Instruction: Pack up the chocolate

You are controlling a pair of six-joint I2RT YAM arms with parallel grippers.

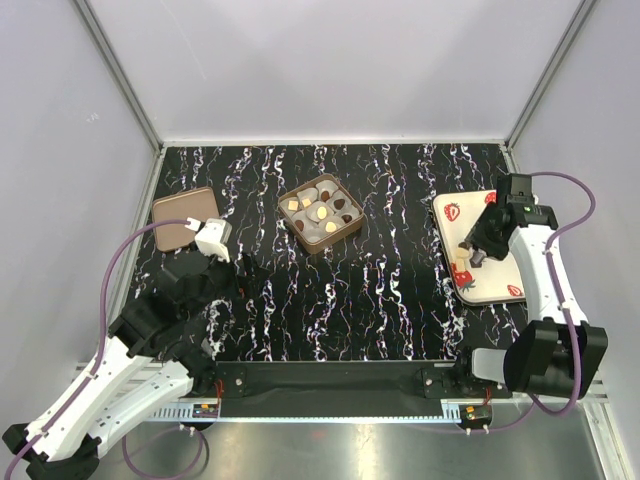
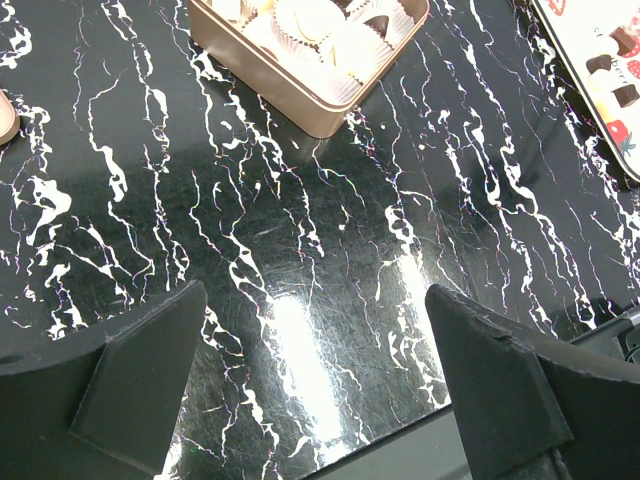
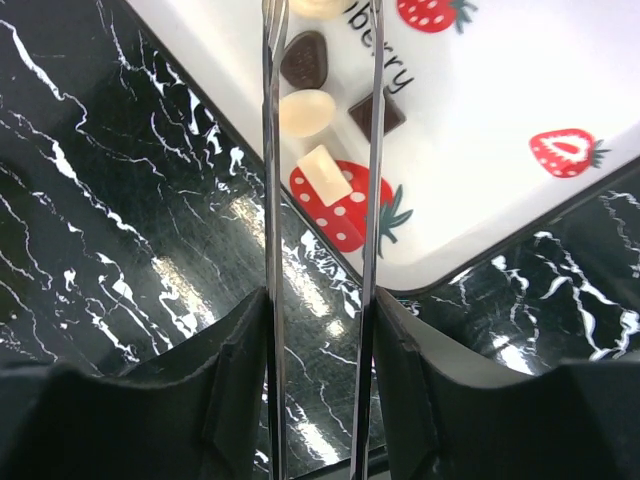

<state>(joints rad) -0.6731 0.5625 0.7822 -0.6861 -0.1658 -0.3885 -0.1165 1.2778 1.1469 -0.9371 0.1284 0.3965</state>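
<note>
1. The desk (image 1: 400,300), black with white veins, carries everything. The stretch between the two arms is bare, so we judge the way from tray to box to be unobstructed.
2. The white tray (image 3: 520,60) with its strawberry prints (image 3: 565,150) lies at the right edge. It is the source: loose chocolate (image 3: 305,58) sits near its front corner, close to the right arm.
3. The brown box (image 2: 280,80) stands mid-desk, well apart from the tray. Its paper cups (image 2: 320,20) are partly filled and some look empty, so we judge the packing to be partly done.
4. The lid (image 1: 185,218) lies off at the far left, out of the way until the box is full.
5. The left gripper (image 2: 315,330) hangs well above bare desk with its jaws spread wide, holding nothing. It seems parked clear of the box.
6. The right gripper (image 3: 320,310) is closed around metal tweezers (image 3: 270,200), which suit such tiny pieces. The prongs stand apart over the tray, and their tips are cut off in the wrist view.
7. Between the prongs lie a dark piece, a pale oval (image 3: 305,112) and a pale block (image 3: 325,172). A dark square (image 3: 378,112) sits beneath the right one. The crowding could cause a neighbour to be nudged.
</note>
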